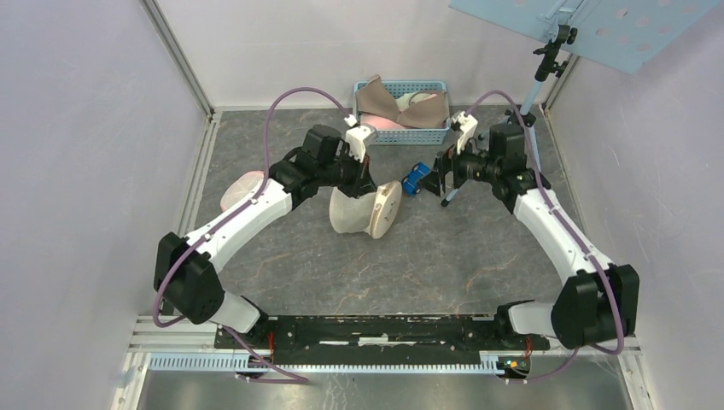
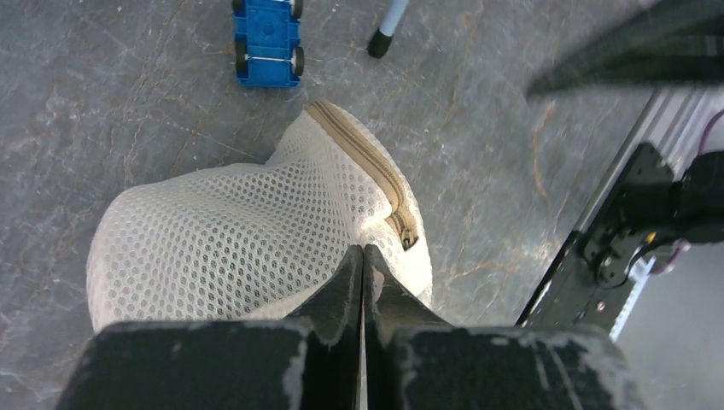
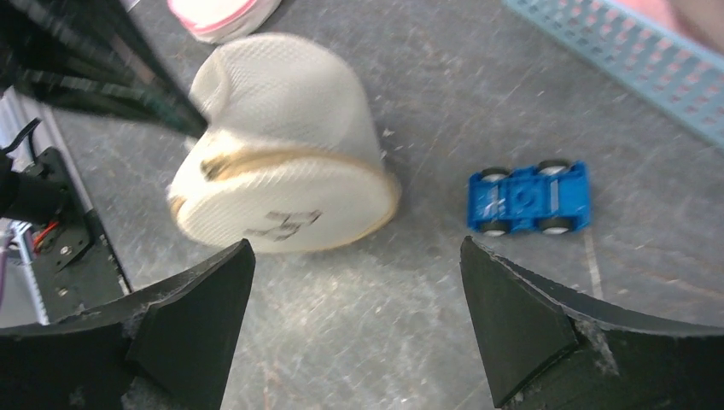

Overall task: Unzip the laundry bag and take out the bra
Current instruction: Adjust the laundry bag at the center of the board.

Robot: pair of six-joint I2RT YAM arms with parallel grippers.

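Mid-bench (image 1: 444,256), the white mesh laundry bag (image 1: 363,212) lies on its side, tan zipper (image 2: 367,158) looking closed. The left claw (image 2: 363,249) is clenched on its mesh beside the zipper pull. The right claw (image 3: 356,248) hangs released near the blue toy car (image 1: 416,178). A blue basket (image 1: 410,135) sits at the far edge

Left arm (image 1: 256,203) jaws pressed together, right arm (image 1: 551,220) jaws spread wide
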